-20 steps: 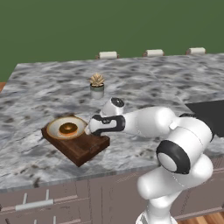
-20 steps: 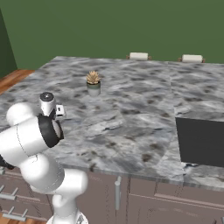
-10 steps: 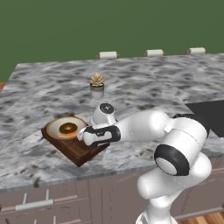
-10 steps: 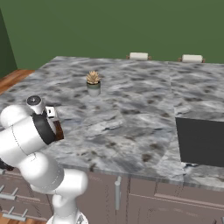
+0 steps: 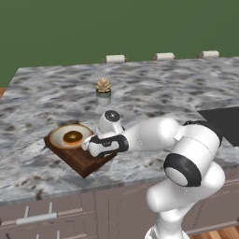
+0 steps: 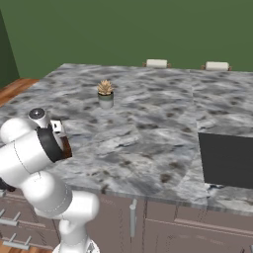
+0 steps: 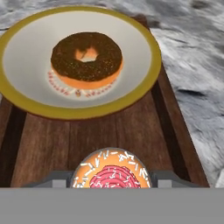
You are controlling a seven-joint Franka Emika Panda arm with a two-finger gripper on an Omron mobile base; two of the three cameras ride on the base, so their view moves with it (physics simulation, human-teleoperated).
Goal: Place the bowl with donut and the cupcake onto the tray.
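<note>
tray (image 5: 77,158): dark brown wood, lower left of the left base view, on the marble tabletop (image 5: 154,93) near its front edge. In the hand view (image 7: 109,135) its planks run up the middle of the frame, raised edge on the right.
bowl (image 5: 70,136): sits on the tray's far end, pale inside, yellowish rim. In the hand view (image 7: 26,57) it takes the upper half of the frame, resting flat on the wood.
donut (image 5: 73,137): dark glazed ring inside the bowl, about centred. In the hand view (image 7: 86,59) hole visible, tan underside, pink specks on the bowl floor just beside it.
cupcake (image 7: 111,171): bottom centre of the hand view, red-pink frosting with white sprinkles, orange-tan rim, seen from above; it lies over the tray's near end, below the bowl and apart from it. Cannot tell if it touches the wood.
my fingers (image 7: 168,178): grey tips at either side of the cupcake, bottom of the hand view, just beside its rim. Apart to about the cupcake's width; cannot tell whether they press on it or are clear of it.
my hand (image 5: 100,145): left base view, low over the tray's near half, right of the bowl, arm reaching in from the lower right.
plant pot (image 5: 103,91): spiky tan plant in a grey pot, upper middle of the left base view, well apart from the tray; in the right base view (image 6: 105,94) upper left.
black panel (image 6: 226,159): dark flat rectangle on the tabletop, right side of the right base view.
</note>
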